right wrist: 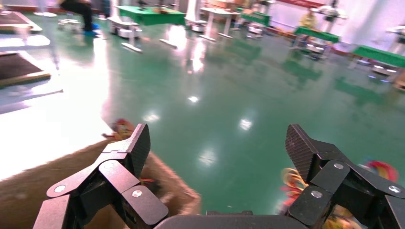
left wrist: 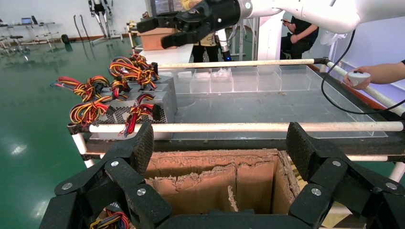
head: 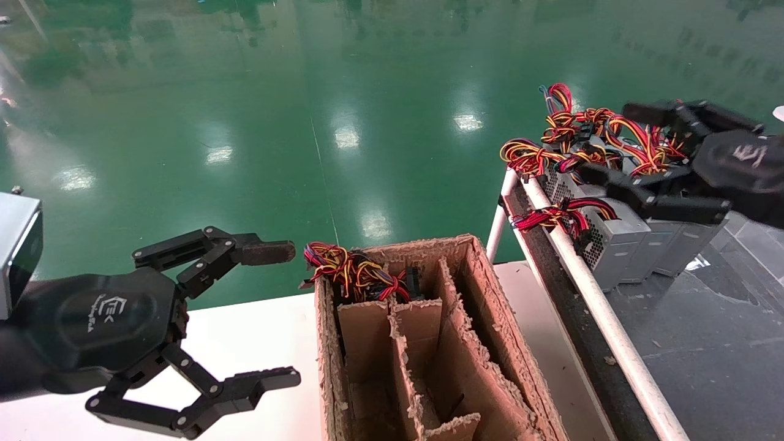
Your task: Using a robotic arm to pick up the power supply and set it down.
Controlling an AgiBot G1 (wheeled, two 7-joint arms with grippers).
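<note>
Right gripper (head: 618, 144) hovers over row of grey power supplies (head: 618, 236) on rack right of white table (head: 257, 343), fingers spread wide, holding nothing. Wire bundles (head: 588, 138) lie beneath it. Left gripper (head: 275, 315), fingers apart and empty, hangs beside cardboard box (head: 484, 294) with dividers; another wire bundle sits in far compartment.

The floor (head: 257, 92) was glossy green and reflected overhead lights. A white table (head: 245, 343) stood in the foreground beside a rack framed with white tubes (head: 588, 288). Green-topped tables (right wrist: 143, 13) stood farther across the room, before a white wall (left wrist: 47, 9).
</note>
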